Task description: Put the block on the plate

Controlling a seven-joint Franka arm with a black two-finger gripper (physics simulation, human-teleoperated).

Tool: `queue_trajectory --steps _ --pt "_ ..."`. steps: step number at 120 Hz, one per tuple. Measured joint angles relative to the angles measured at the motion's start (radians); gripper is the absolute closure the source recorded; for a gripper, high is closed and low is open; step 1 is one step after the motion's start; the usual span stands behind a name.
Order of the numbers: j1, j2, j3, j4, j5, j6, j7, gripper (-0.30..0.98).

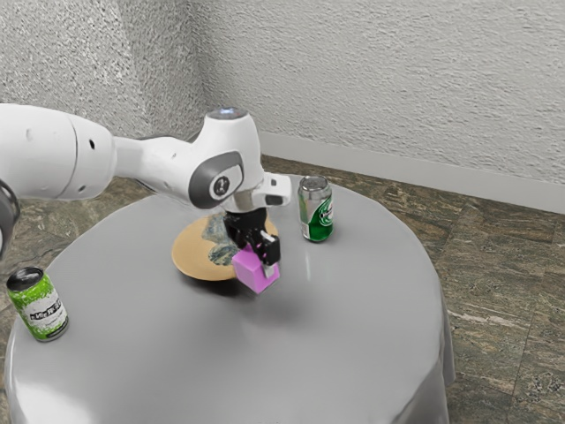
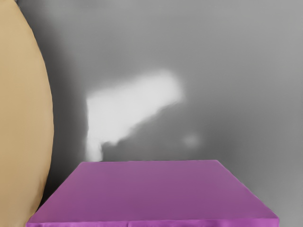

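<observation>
1. Block (image 2: pixel 151 194) raised above the table (image 1: pixel 353 344), just beside the plate (image 1: pixel 190 256);
2. gripper (image 1: pixel 256 256) pinching it between both fingers;
3. lime can (image 1: pixel 40 307) at the exterior view's left; green can (image 1: pixel 315 212) farther back, right of the plate.

Your two cameras, set around the plate (image 1: pixel 187 253)
From beside the arm (image 1: pixel 146 163), your exterior view looks down past the plate toward the wall (image 1: pixel 397 79); your wrist view faces down close beside it. Both share its rim, the block (image 1: pixel 256 272) and nearby tabletop (image 1: pixel 353 309).
</observation>
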Motion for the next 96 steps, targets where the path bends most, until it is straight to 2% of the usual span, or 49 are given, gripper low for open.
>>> queue_trajectory --steps 33,53,68,91,96 --pt "0.012 0.045 0.109 0.195 -0.042 -0.151 0.000 0.28" --pt "0.079 0.172 0.115 0.356 -0.062 -0.234 0.001 0.28" --pt "0.113 0.314 0.116 0.527 -0.073 -0.303 0.003 0.28" --pt "0.125 0.421 0.122 0.614 -0.076 -0.353 0.005 0.29" --pt "0.131 0.427 0.122 0.619 -0.077 -0.359 0.006 0.25"
